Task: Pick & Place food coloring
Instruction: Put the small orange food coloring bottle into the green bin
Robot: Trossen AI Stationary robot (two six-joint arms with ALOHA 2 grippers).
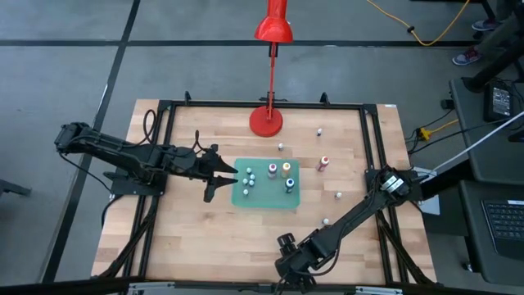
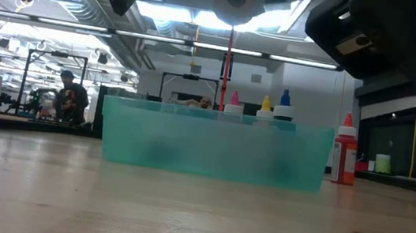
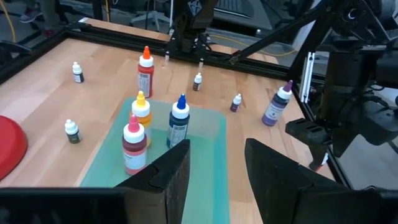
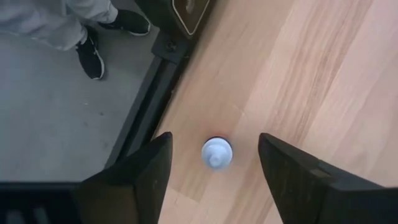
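My right gripper [image 4: 214, 163] hangs at the table's [image 1: 188, 238] near edge, fingers apart straddling a white-capped bottle [image 4: 216, 152]; left gripper [image 3: 214, 168] open over the tray [image 1: 266, 199].

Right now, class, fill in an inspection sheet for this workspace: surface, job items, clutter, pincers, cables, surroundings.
Surface: wooden table, black frame.
Job's things: green tray holding several bottles; red-capped bottle and small bottles scattered outside it.
Clutter: red lamp.
Pincers: left pincer open at the tray's edge; right pincer open, straddling a white-capped bottle at the table's near edge.
Cables: yellow cable on floor.
Surroundings: a person's shoes beside the table.
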